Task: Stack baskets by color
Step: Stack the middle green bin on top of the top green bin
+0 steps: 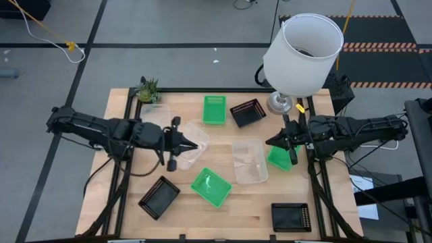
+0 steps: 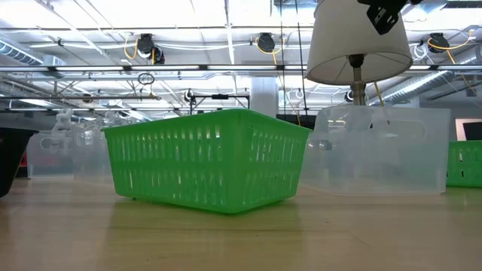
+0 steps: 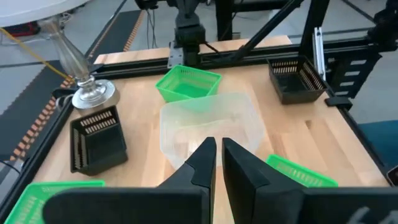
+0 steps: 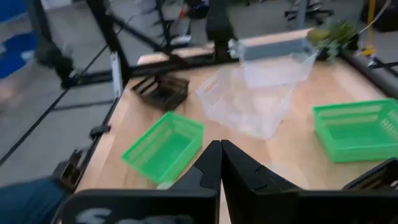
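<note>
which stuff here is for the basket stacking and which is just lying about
For the job:
- green baskets
- black baskets
- clear baskets

Just lying about:
- white lamp
- small potted plant

Bench contents: three green baskets (image 1: pixel 214 109), three black baskets (image 1: pixel 246 113), three clear baskets (image 1: pixel 249 160), one lamp (image 1: pixel 302 54), one potted plant (image 1: pixel 148 89).

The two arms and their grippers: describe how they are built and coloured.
Both arms are dark, jointed and chunky, with black cables trailing from them. The left gripper and the right gripper each end in two matte black fingers, broad at the base and tapering to narrow tips. Some white markings show.
</note>
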